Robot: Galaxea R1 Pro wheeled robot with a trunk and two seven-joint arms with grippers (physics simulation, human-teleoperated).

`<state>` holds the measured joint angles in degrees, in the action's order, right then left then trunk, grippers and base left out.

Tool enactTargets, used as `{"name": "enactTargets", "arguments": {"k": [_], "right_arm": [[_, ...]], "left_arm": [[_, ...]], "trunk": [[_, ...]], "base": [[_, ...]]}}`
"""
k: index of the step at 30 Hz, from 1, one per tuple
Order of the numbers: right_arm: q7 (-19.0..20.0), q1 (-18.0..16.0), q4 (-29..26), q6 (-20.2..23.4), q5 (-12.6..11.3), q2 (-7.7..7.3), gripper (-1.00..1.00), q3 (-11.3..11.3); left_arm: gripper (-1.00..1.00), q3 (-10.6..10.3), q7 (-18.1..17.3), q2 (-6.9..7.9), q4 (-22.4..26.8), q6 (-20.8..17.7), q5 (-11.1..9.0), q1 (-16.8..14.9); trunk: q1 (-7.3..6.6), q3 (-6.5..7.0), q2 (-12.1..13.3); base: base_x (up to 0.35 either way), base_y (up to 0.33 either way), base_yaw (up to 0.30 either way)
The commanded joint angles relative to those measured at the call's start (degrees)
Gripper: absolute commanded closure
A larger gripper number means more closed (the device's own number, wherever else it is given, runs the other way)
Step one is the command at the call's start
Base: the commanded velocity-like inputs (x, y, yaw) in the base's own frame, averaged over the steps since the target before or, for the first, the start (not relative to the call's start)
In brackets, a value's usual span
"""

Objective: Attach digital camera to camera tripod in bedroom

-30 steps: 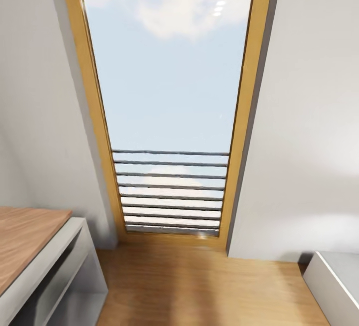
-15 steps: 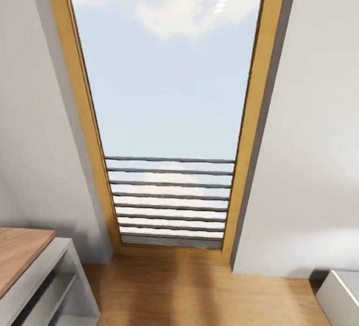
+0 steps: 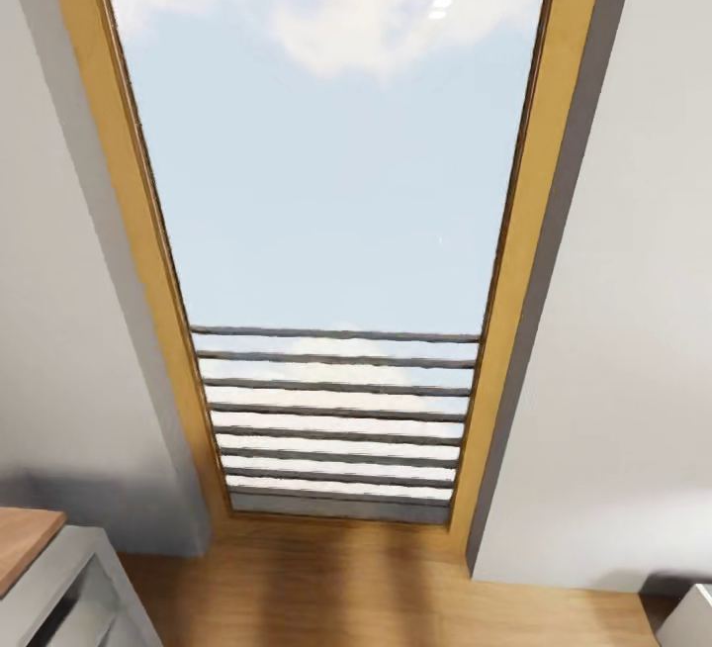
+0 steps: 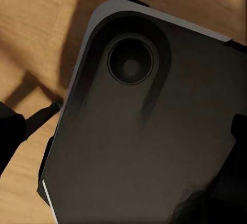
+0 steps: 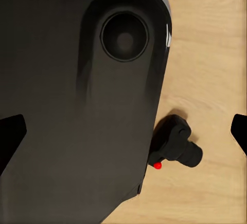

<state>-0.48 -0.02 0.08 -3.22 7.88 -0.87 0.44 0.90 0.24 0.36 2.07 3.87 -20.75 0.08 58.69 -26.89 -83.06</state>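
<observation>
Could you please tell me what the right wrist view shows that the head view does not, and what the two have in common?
The right wrist view alone shows the small black boxy digital camera with its red button, lying on the floor beside the robot's dark base panel. The head view alone shows the tall wood-framed skylight with grey horizontal bars and the pale sloped walls. Both show the light wood floor.

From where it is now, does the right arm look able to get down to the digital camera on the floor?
Probably yes. In the right wrist view the digital camera lies on bare wood floor between the open right tool's fingertips, nothing above it. The robot's dark base sits right beside it and may crowd the descent.
</observation>
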Motion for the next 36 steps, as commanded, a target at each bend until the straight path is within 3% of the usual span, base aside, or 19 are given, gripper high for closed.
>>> {"name": "enactTargets", "arguments": {"k": [1,18,36], "right_arm": [[-0.05,-0.02,0.01,-0.17,0.47,-0.01,-1.0,0.0],[-0.06,0.01,0.01,-0.36,0.3,-0.03,-1.0,-0.06],[-0.05,-0.02,0.01,-0.38,0.3,0.16,-1.0,-0.15]], "left_arm": [[-1.0,0.06,0.02,0.0,0.04,0.09,-0.17,0.01],[-1.0,0.06,0.02,0.0,0.04,0.09,-0.17,0.01],[-1.0,0.06,0.02,-0.01,0.05,0.09,-0.17,0.01]], "trunk": [[0.03,-0.04,-0.02],[0.03,-0.04,-0.02],[0.03,-0.04,-0.02]], "base": [[0.321,0.0,0.0],[0.293,0.0,0.0],[0.038,0.0,-0.174]]}}
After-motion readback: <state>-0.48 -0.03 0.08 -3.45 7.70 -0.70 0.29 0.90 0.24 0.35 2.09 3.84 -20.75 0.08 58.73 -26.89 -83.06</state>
